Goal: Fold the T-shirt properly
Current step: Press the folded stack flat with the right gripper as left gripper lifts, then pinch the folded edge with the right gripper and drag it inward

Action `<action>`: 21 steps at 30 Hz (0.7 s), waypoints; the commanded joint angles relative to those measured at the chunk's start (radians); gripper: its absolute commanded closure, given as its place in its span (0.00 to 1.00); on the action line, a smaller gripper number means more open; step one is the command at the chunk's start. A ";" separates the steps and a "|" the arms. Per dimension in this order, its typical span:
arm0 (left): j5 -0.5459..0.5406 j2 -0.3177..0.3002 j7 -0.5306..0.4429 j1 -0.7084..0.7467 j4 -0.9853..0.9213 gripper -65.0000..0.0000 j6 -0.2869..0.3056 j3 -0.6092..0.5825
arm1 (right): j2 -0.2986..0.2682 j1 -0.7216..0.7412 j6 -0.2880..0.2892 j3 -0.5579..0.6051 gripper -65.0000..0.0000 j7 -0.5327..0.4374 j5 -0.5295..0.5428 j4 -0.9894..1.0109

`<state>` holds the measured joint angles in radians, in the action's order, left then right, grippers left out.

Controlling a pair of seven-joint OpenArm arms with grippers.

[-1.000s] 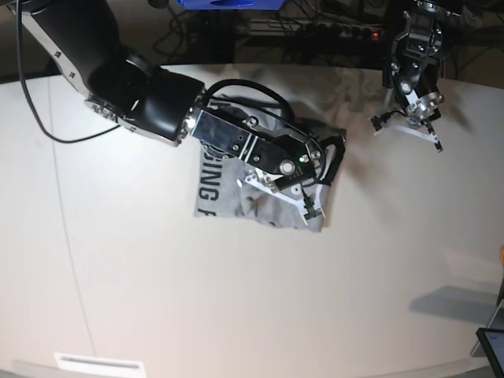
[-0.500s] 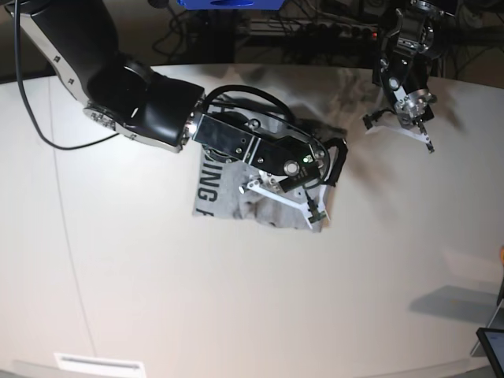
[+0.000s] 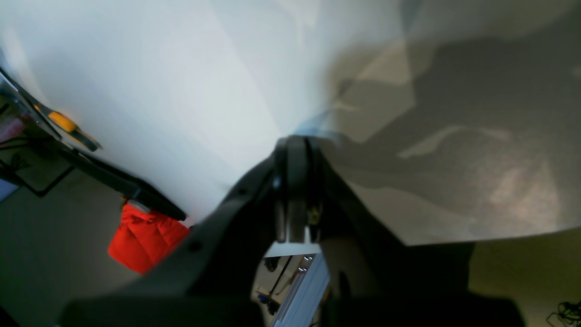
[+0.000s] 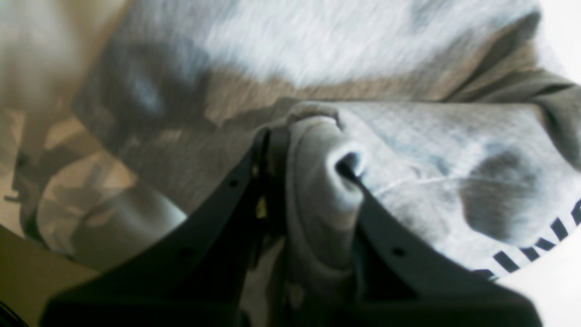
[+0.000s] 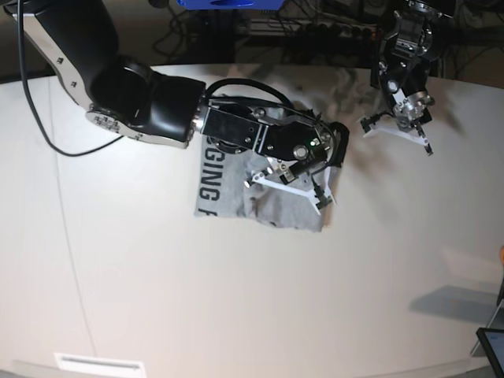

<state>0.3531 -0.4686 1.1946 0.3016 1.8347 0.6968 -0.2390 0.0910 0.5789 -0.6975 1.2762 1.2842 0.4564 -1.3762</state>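
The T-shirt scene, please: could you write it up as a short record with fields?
T-shirt: grey, crumpled, partly folded on the table, black lettering showing at its left edge in the base view
Right gripper: shut on a bunched fold of the T-shirt
Left gripper: shut, holding nothing, above bare table beside the T-shirt
Fold: not yet neat

T-shirt [image 5: 236, 189]: heather-grey, folded into compact rumpled bundle, lying on surface centre-far. Black block lettering visible along left edge, reading sideways. Right portion creased, partly lifted; fold of fabric [image 4: 317, 204] bunched into thick roll.
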 commanded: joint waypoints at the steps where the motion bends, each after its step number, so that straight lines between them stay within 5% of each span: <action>1: -0.015 -0.005 -0.006 -0.002 0.010 1.00 0.001 -0.015 | 0.022 0.028 -0.001 -0.007 0.92 -0.008 -0.005 -0.018; 6: -0.013 -0.005 -0.003 -0.002 0.009 1.00 0.001 -0.059 | 0.023 0.029 -0.001 -0.007 0.92 -0.041 -0.005 -0.076; 15: -0.012 -0.006 -0.003 -0.002 0.009 1.00 0.001 -0.070 | 0.025 0.029 -0.001 -0.005 0.67 -0.041 0.000 -0.096; 21: 0.094 0.026 -0.003 -0.002 0.003 1.00 0.001 -0.072 | 0.025 0.028 -0.001 -0.005 0.55 -0.042 0.002 -0.173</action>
<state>0.4747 -0.4358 1.2114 0.2996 1.8313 0.6891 -0.3107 0.0998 0.5812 -0.6983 1.2770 1.2552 0.4660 -1.5299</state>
